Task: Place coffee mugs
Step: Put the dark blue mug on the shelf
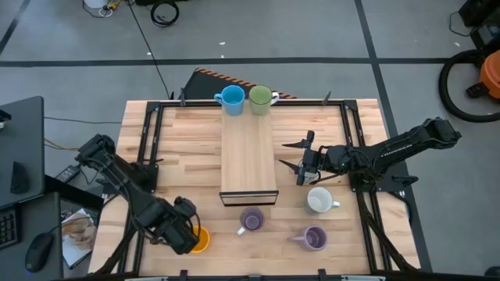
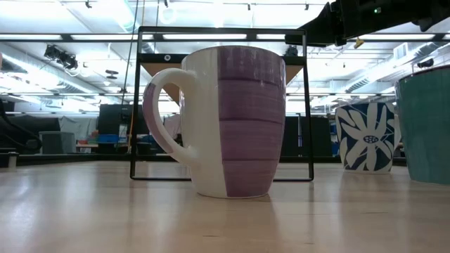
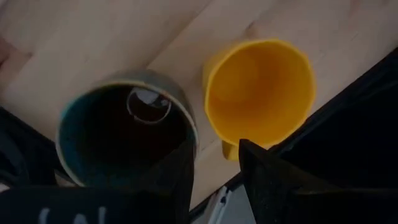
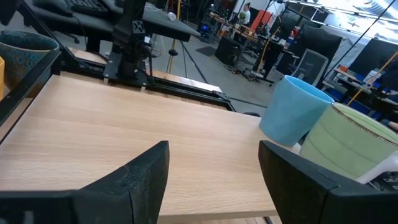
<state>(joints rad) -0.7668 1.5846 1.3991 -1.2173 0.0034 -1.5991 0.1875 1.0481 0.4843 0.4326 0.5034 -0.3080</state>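
Counter [image 1: 180,140] seen from above, light wood board [image 1: 248,156] at centre. Blue mug [image 1: 232,99] and green mug [image 1: 260,98] upright at the board's 12 o'clock end, side by side, close but contact not clear. White mug [image 1: 319,200] off the board's 4 o'clock corner. Two lavender mugs [image 1: 251,220] [image 1: 313,237] along the 6 o'clock edge, well apart from each other. Orange mug [image 1: 199,240] at 8 o'clock, mostly hidden under the left arm.

Left gripper [image 3: 214,171] directly above the orange mug [image 3: 260,93] and a dark teal-rimmed mug [image 3: 124,134], the two standing just beside each other. Jaws parted, holding nothing, one finger over the dark mug's rim nearest the orange one. Target probably the dark mug; hard to say from this angle.

Right gripper [image 1: 301,162] at 3 o'clock of the board, just past its edge, well beyond the white mug's far side. Jaws wide open, empty; blue mug [image 4: 289,112] and green mug [image 4: 348,146] ahead in its wrist view.

Step in hand, as judged: left-arm pick. To do well:
- Straddle one wall only, one finger inside the mug, one outside.
- Keep the outer finger clear of the neighbouring mug; narrow gap, knock-over risk.
- Close firmly before lifting; glazed ceramic likely slippery.
- Lift straight up, then carry toward the board.
- Set down upright beside the placed pair.
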